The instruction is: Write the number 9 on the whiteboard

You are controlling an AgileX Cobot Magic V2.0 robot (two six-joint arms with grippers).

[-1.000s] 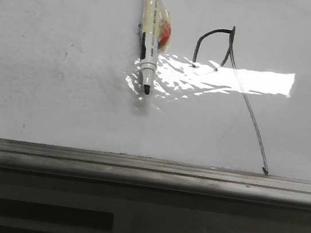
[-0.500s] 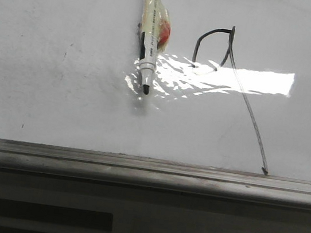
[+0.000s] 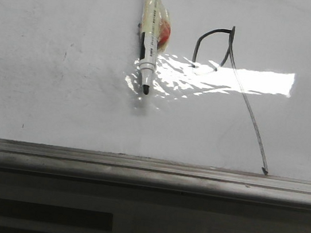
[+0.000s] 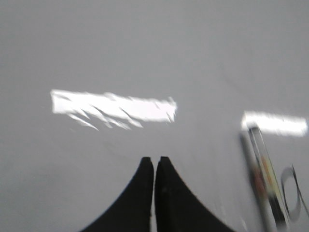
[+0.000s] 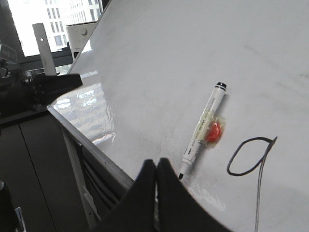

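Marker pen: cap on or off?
Off. The marker pen lies on the whiteboard with its dark tip exposed.

White marker pen (image 3: 148,40), uncapped tip down, with a red-orange blob (image 3: 164,34) taped beside its barrel.

You're in an office-like room, large whiteboard (image 3: 66,52) on a metal rail (image 3: 136,169), city buildings (image 5: 58,19) through the window, dark cabinets (image 5: 34,159) below.
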